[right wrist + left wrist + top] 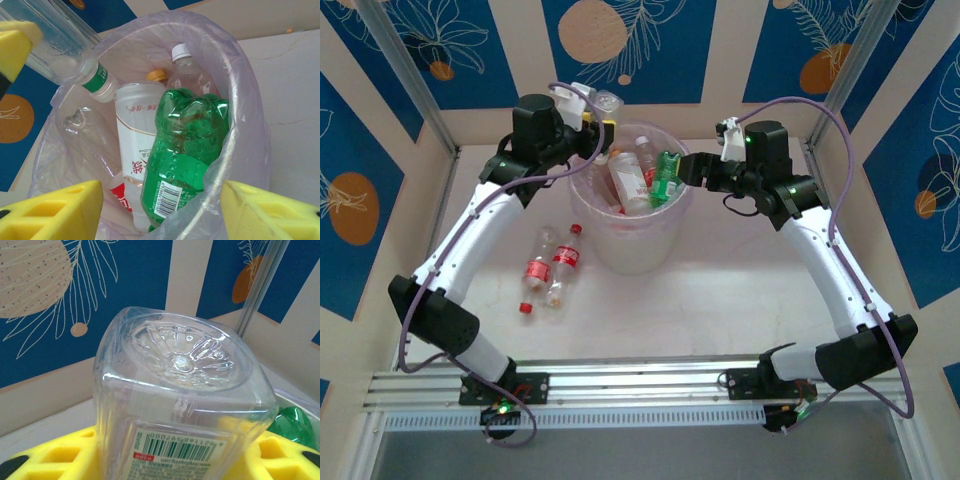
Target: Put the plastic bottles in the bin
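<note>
- Left jaws: closed on a clear bottle [180, 390]. The yellow pads [55, 460] press on its labelled sides, and its base points up.
- That bottle is tilted at the far-left rim of the bin [630, 255]. In the right wrist view its neck end reaches over the liner [250, 125], while most of the body sits outside the rim.
- Right jaws: wide and holding nothing, with a gap on either side of the green bottle [182, 150].
- The green bottle is inside the bin, base uppermost, leaning against the liner at the rim.
- Bin contents: several bottles stand on end and reach close to the rim, so it looks crowded.
- Not yet binned: two red-labelled bottles [538, 270] lie on the counter [740, 300] just left of the bin.
- Risk: if the clear bottle is released here, its weight sits outside the rim. It could strike the edge and drop behind the bin.
- Risk: when the right jaws draw back, a pad may snag the loose liner or nudge the green bottle, tipping it out.
- Risk: both wrists are on opposite sides of the bin, so any inward move invites contact.
- Risk: with the bottles on end there is little room, and later bottles may perch and roll off.
</note>
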